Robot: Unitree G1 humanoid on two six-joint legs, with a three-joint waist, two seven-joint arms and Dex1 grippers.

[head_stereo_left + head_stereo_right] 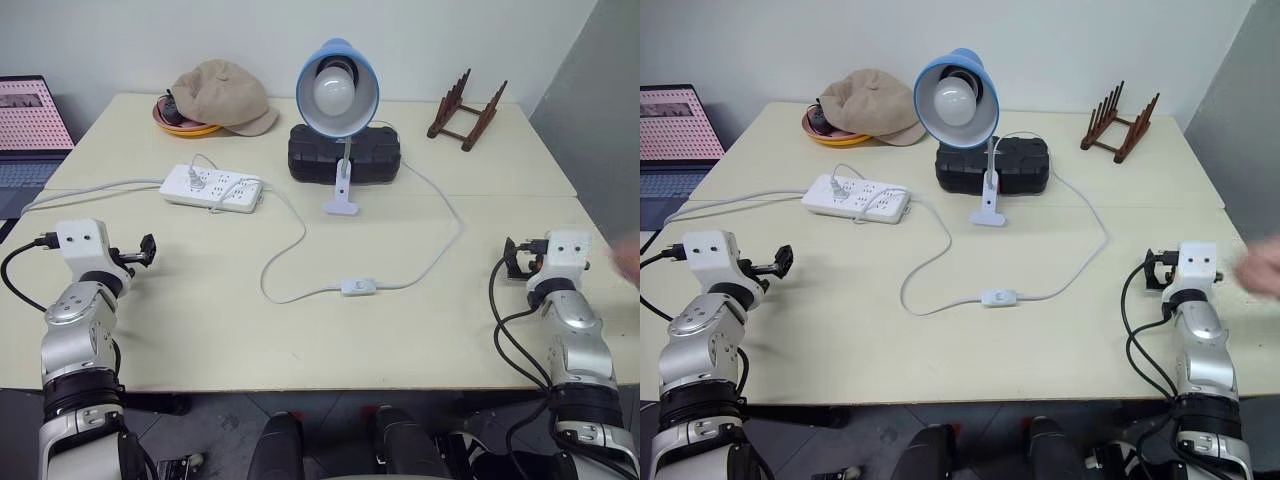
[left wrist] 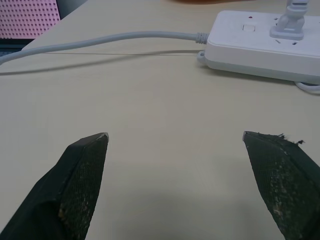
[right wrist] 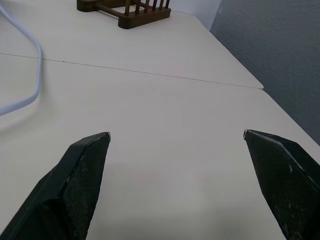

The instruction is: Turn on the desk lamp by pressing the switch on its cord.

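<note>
The switch (image 1: pixel 358 286) lies on the cord (image 1: pixel 438 255) in the middle of the tabletop (image 1: pixel 200 330), in front of the unlit desk lamp (image 1: pixel 337 90), reachable by the left gripper (image 2: pixel 175 142) or right gripper (image 3: pixel 176 140), both wide open and empty at the sides.

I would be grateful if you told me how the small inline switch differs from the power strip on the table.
The switch is a small oblong with thin cord leaving both ends; the power strip is a long block with many sockets and one thicker cable. The switch lies near the table's middle in front of the desk lamp; the power strip lies farther back, to the left, with a plug in it. Both are white.
</note>
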